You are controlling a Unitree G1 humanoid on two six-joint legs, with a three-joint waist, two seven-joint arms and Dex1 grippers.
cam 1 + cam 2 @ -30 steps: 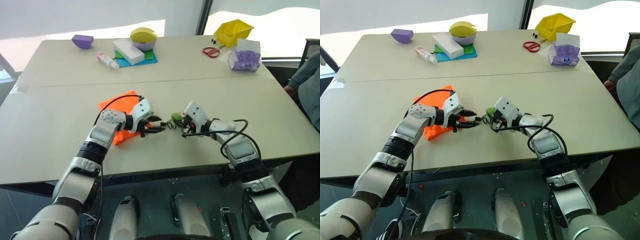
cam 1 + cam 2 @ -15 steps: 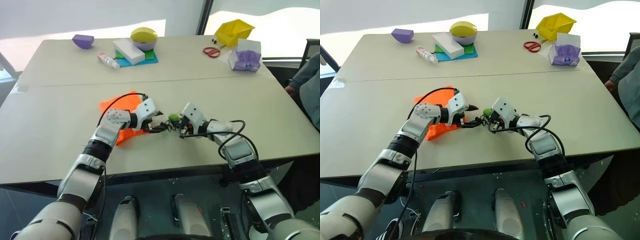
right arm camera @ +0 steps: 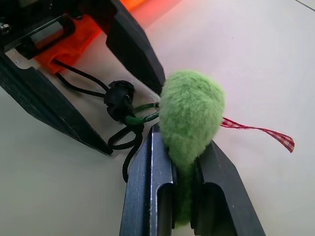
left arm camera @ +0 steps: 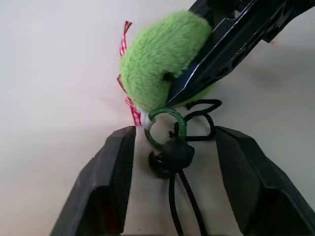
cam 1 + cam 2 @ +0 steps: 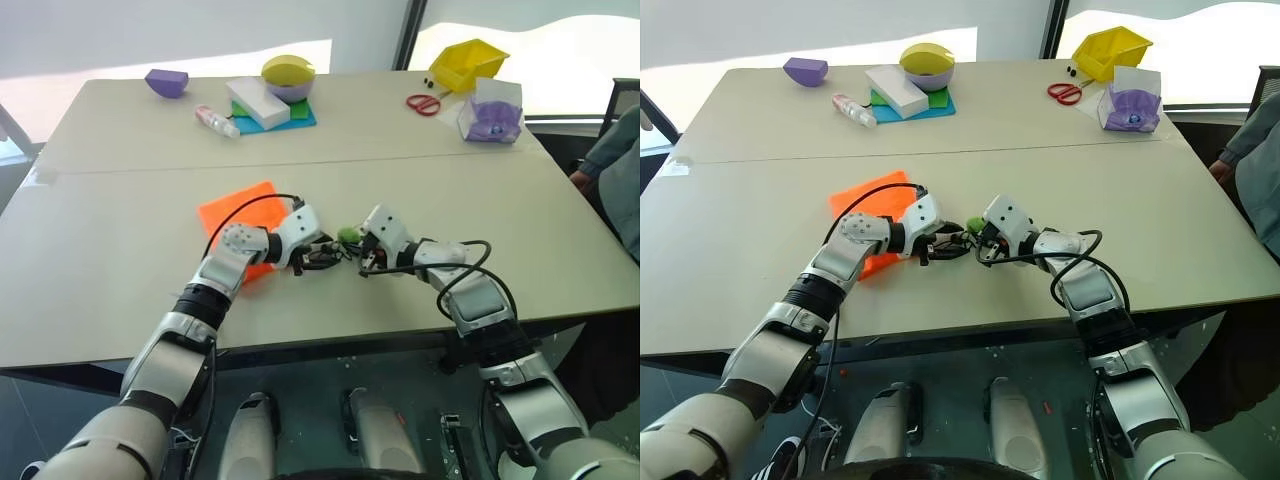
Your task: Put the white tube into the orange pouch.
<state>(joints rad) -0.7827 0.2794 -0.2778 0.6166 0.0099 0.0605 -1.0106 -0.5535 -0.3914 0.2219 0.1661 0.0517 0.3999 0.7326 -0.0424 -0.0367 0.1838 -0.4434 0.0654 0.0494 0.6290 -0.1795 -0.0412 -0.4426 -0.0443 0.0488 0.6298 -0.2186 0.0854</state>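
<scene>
The orange pouch (image 5: 238, 214) lies flat on the table, left of centre. Its black cord runs right to a black toggle (image 4: 170, 156) and a green ring (image 4: 165, 129). The ring is tied to a fuzzy green ball (image 3: 191, 114) with a red checked ribbon. My right gripper (image 5: 363, 247) is shut on that ball. My left gripper (image 5: 322, 257) faces it, tip to tip, open, with one finger (image 4: 106, 184) on each side of the toggle and not touching it. The white tube is out of view.
At the back left stand a purple half-round (image 5: 165, 82), a clear bottle with pink label (image 5: 215, 121), a white block (image 5: 257, 104) and a yellow dome (image 5: 287, 72). Red scissors (image 5: 422, 103), a yellow bin (image 5: 466, 62) and a clear box (image 5: 490, 112) sit back right. A person's sleeve (image 5: 616, 150) shows at the right edge.
My left gripper has slid right, off the pouch and along the cord, and its fingers have widened a little around the toggle. The pouch now lies flatter. The right gripper has kept still.
</scene>
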